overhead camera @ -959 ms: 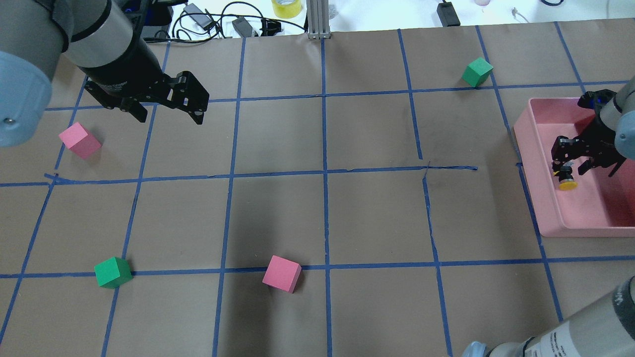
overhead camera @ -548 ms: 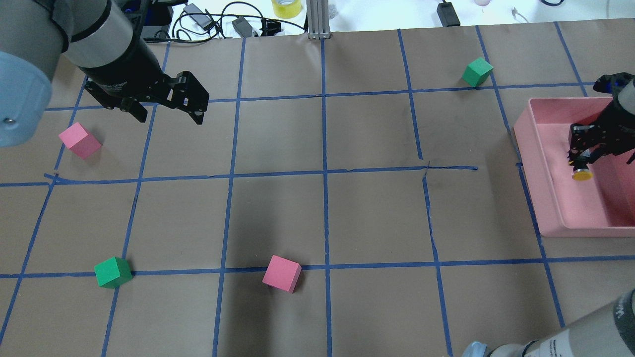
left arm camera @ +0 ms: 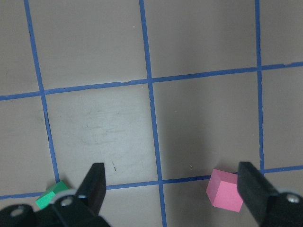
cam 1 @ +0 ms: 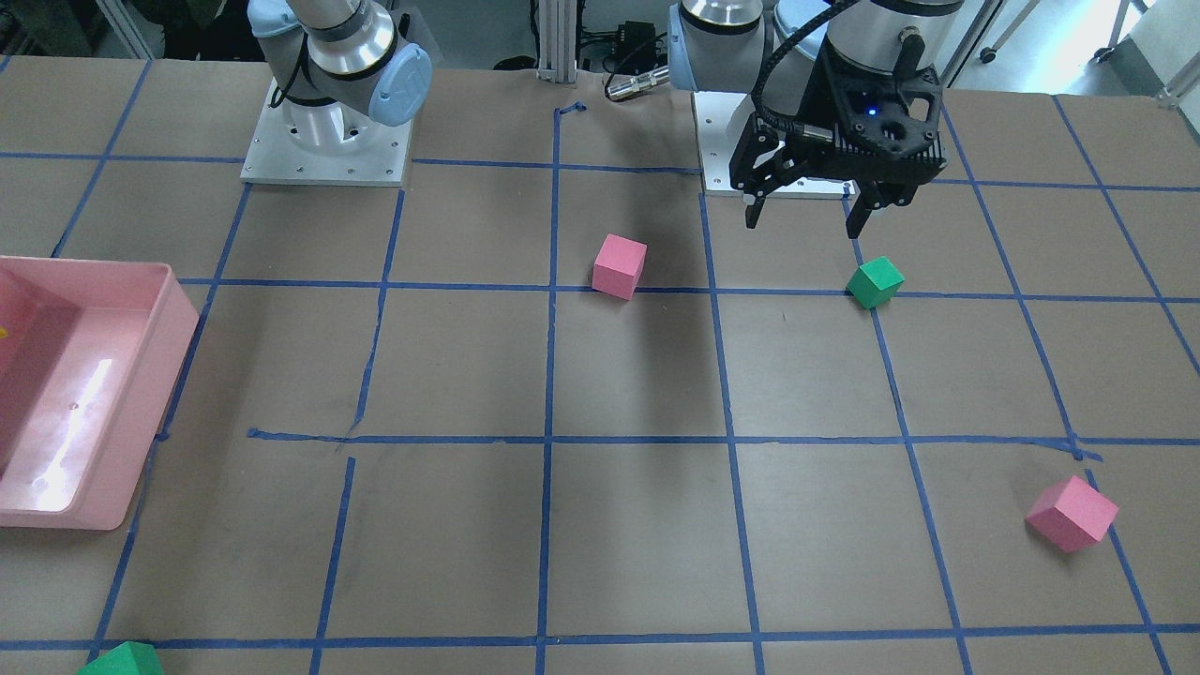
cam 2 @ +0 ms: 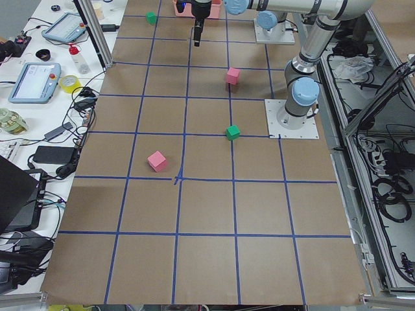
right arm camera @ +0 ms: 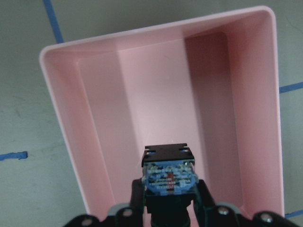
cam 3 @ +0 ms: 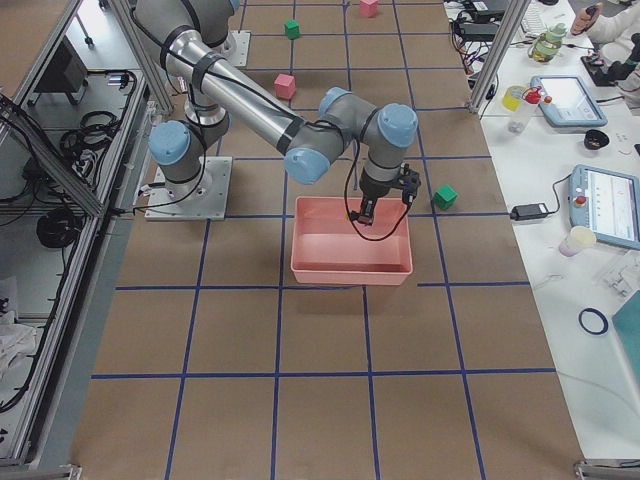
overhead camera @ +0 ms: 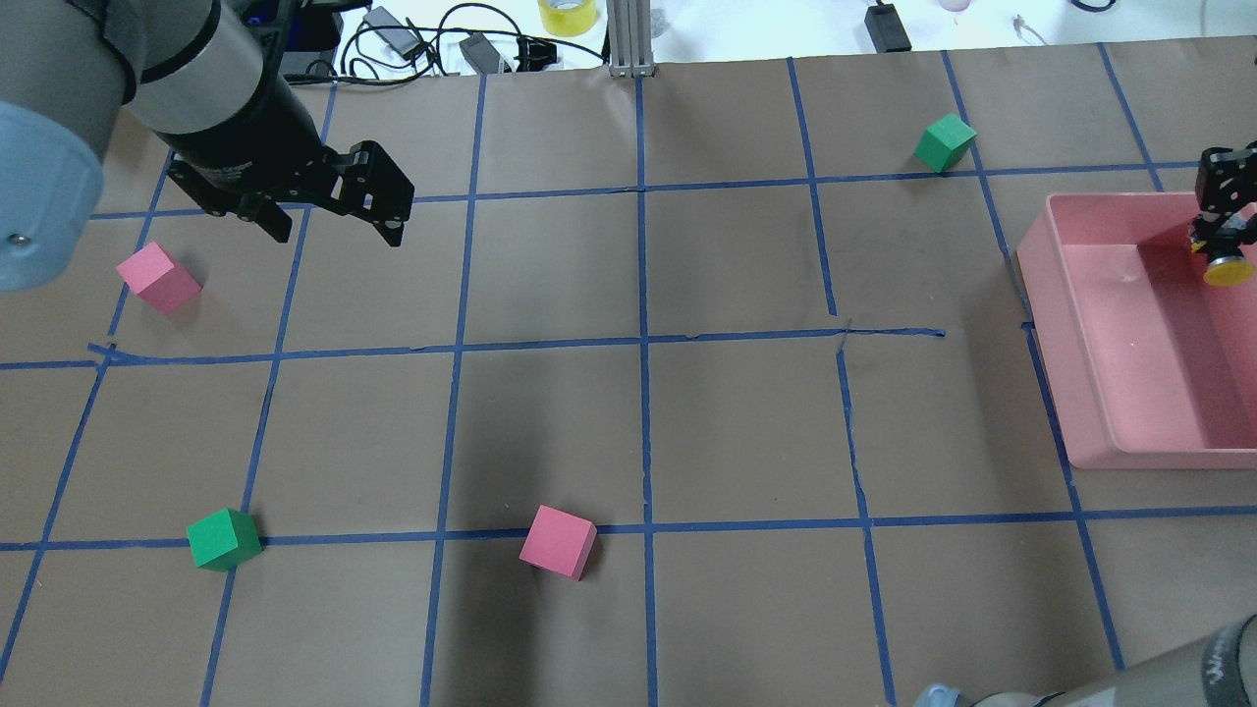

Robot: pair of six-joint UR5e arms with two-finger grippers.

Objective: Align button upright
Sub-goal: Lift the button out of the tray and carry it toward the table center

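Well, the table (overhead camera: 737, 422) is covered in brown paper, and blue tape lines cut it into big squares. At the right side sits a shallow pink plastic tray (overhead camera: 1070, 373).

The right gripper (overhead camera: 1218, 245) hangs over the far right part of that tray. Its two fingers are pinched tight on a small button (overhead camera: 1228, 270) with a round yellow cap and a black block base. The button is up in the air over the tray, not lying in it. The right wrist camera looks at the bluish bottom of the block, so the yellow cap points down, away from the gripper.

The left gripper (overhead camera: 337, 234) is well apart from all this, over the far left squares. Its fingers are spread wide and hold nothing.

Four blocks lie on the paper. A pink foam cube (overhead camera: 158, 278) sits at the left, near the left gripper. A second pink cube (overhead camera: 558, 542) sits near the middle, on the near tape line. A green foam cube (overhead camera: 224, 539) sits on that same line, further left. The other green cube (overhead camera: 945, 142) is far and to the right, close to the tray's far corner but not touching it.

Past the far edge is a white bench with black cables, a roll of yellow tape (overhead camera: 567, 15) and a grey metal post (overhead camera: 628, 39). The side view shows a tablet with a blue frame (cam 2: 35, 82) on that bench. Each arm stands on a silver base plate (cam 1: 323, 141) on the table.
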